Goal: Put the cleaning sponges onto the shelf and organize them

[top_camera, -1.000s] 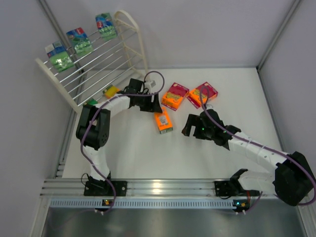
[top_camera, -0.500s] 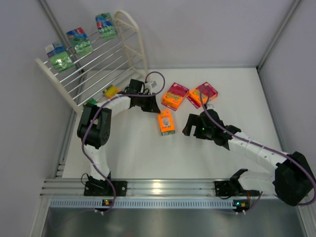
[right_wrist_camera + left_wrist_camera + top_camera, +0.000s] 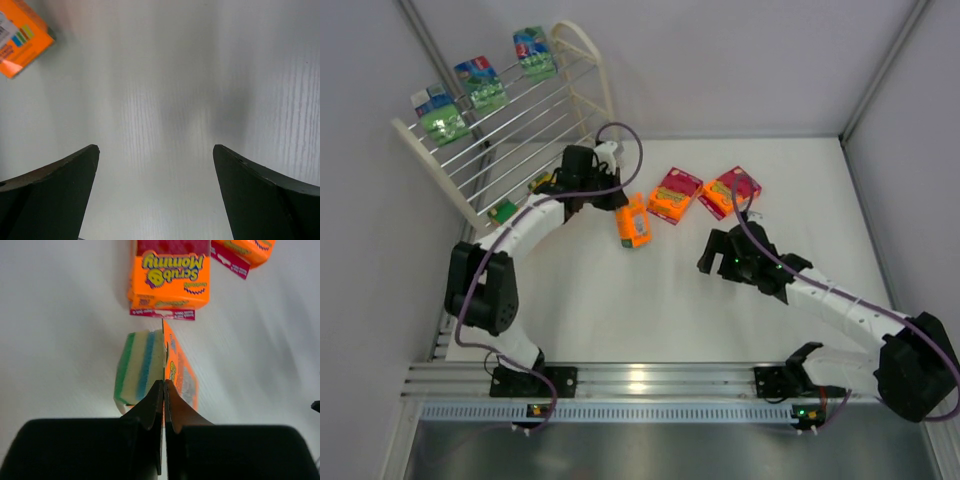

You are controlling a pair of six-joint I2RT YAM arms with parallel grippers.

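Pinches orange pack [image 3: 180,372] between left jaws; shows its striped side only at the wrist. Holds right jaws wide apart above surface [image 3: 160,100].

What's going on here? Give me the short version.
The left gripper is shut on the card edge of an orange sponge pack, holding it near the shelf. Three green packs already sit on the shelf's top tier. Two more orange packs lie on the table. The right gripper is open over bare table, holding nothing.
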